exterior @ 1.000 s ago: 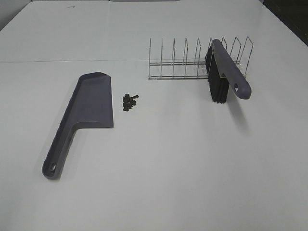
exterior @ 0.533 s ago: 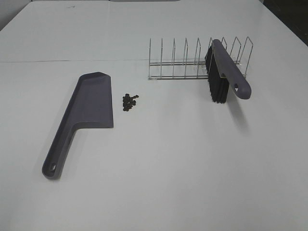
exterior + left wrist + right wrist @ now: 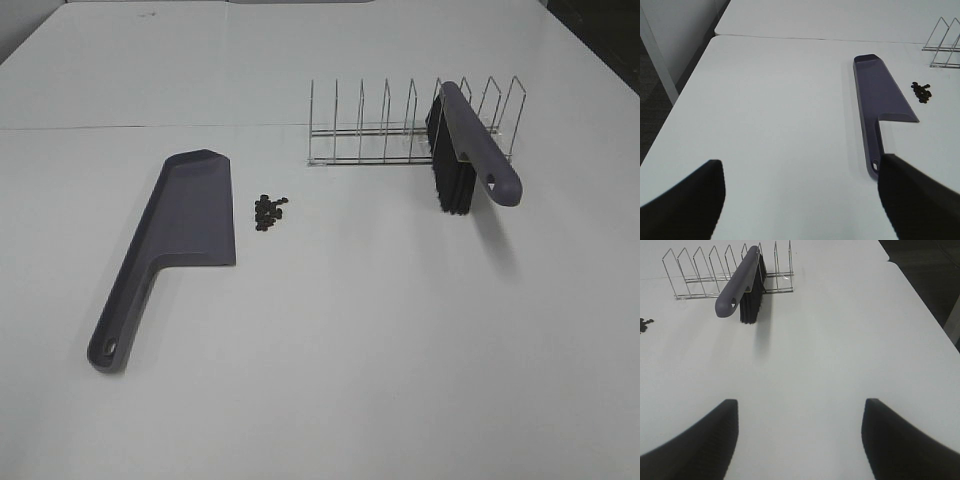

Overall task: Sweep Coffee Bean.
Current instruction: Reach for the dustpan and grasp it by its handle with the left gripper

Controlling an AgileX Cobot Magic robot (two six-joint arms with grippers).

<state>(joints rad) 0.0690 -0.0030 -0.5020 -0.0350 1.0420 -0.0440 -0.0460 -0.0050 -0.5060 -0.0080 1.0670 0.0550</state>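
Note:
A small cluster of dark coffee beans (image 3: 268, 211) lies on the white table just right of the grey dustpan (image 3: 175, 235), which lies flat with its handle toward the front. The beans (image 3: 921, 92) and dustpan (image 3: 879, 102) also show in the left wrist view. A grey brush (image 3: 475, 152) with black bristles leans in a wire rack (image 3: 400, 130); it shows in the right wrist view too (image 3: 740, 282). The left gripper (image 3: 800, 195) is open and empty, well short of the dustpan handle. The right gripper (image 3: 800, 430) is open and empty, well short of the brush. Neither arm shows in the exterior view.
The table's left edge (image 3: 670, 110) drops off to dark floor. The table's right edge (image 3: 920, 300) lies well away from the right gripper. A seam (image 3: 150, 128) crosses the table behind the dustpan.

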